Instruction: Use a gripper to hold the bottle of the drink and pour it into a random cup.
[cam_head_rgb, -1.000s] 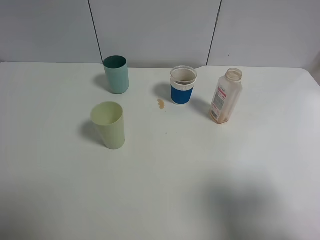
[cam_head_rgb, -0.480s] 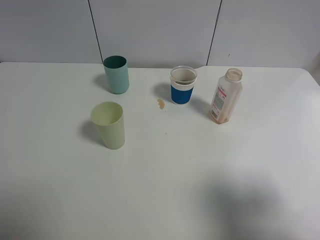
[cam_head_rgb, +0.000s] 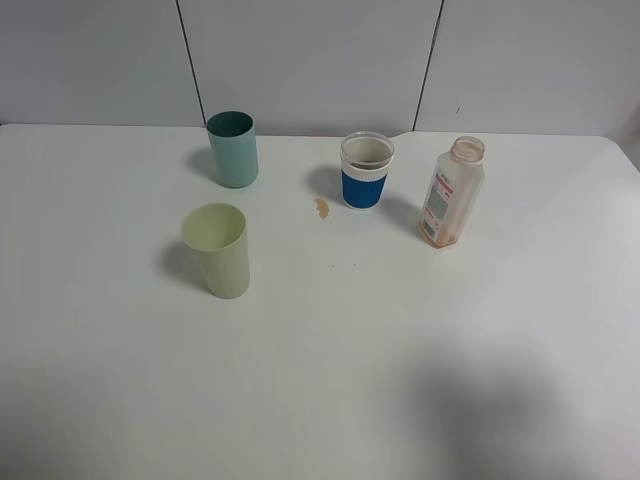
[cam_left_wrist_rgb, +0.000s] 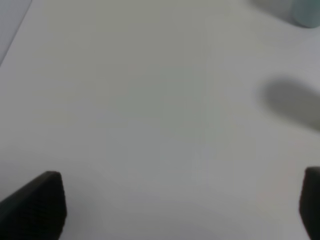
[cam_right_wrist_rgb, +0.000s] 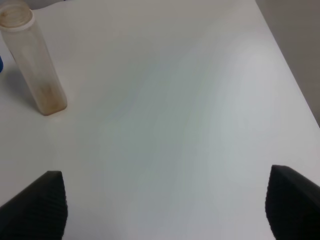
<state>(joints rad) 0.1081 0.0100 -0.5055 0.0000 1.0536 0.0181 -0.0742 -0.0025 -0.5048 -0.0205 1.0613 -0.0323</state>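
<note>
The small clear plastic bottle (cam_right_wrist_rgb: 31, 59) stands upright on the white tabletop (cam_head_rgb: 400, 330), just right of the blue-banded white cup (cam_head_rgb: 366, 171), ahead of the nearer right end effector (cam_right_wrist_rgb: 165, 205), wide open, empty.

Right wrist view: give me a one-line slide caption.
Open claw above the bare table, with the capless bottle standing upright ahead, ungrasped.
</note>
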